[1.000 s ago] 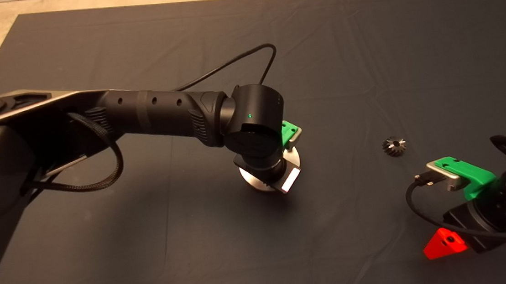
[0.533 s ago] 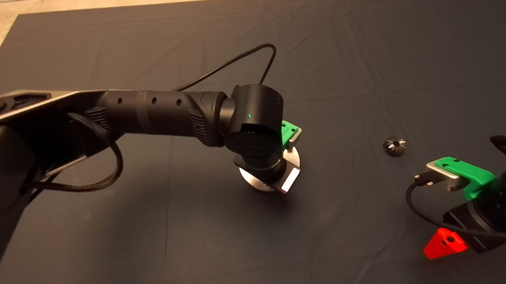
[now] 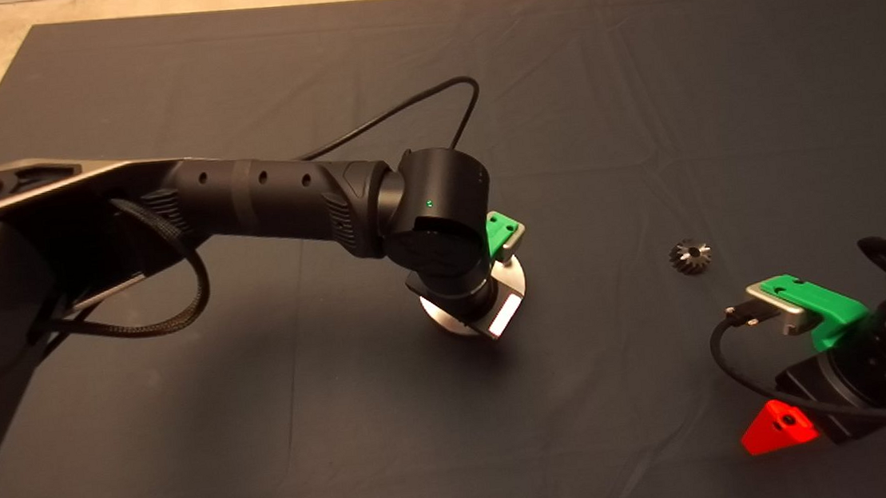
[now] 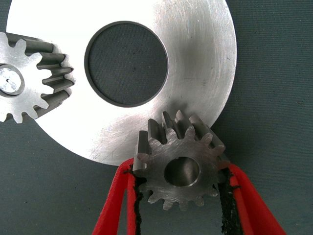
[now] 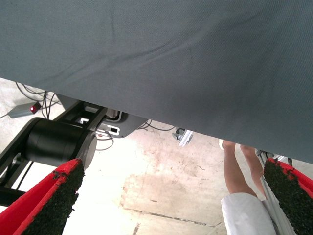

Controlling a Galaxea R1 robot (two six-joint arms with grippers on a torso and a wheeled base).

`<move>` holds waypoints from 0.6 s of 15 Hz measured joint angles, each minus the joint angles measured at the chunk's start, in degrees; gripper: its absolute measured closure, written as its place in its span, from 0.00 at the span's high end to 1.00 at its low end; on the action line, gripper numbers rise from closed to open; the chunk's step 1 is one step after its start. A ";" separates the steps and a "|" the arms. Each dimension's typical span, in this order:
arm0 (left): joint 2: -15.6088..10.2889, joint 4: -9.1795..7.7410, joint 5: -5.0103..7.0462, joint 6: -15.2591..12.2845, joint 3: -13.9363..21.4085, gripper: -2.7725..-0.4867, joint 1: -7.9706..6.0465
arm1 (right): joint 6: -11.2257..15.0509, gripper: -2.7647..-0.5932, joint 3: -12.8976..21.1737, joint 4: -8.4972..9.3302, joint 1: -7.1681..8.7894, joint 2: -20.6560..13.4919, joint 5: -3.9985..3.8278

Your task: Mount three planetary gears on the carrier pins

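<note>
**Second gear at its pin, third one waiting**

Dark cloth covers the bench (image 3: 637, 87), with a pale concrete floor beyond it. Near the middle lies the round silver plate (image 4: 195, 58) with its large central hole. In the left wrist view one bright gear (image 4: 22, 81) already sits on a pin (image 4: 10, 81), whose end shows in the gear's bore. The left gripper (image 4: 181, 196) is over the plate's edge, its fingers (image 4: 115, 205) closed on a second bright gear (image 4: 178, 164). This gear overlaps the plate's rim; I cannot tell if a pin is under it or if it is seated. The darker gear (image 3: 690, 256) lies alone on the cloth, well apart from the plate, towards the right arm. The right gripper (image 5: 171, 196) waits at the bench's lower right edge, fingers wide apart and empty; a person's legs (image 5: 239, 171) show beyond the bench.

By my judgement one gear is done, one is in hand, one remains.
</note>
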 joint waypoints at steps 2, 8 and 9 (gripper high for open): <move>-0.02 0.00 0.01 -0.02 0.00 0.12 0.00 | 0.00 0.98 0.00 0.02 0.00 0.00 0.00; 0.00 0.00 0.02 -0.02 0.00 0.12 0.00 | 0.00 0.98 0.00 0.02 0.00 0.09 0.00; 0.00 0.00 0.04 -0.02 0.00 0.12 0.02 | 0.00 0.98 0.00 0.02 0.00 0.09 0.00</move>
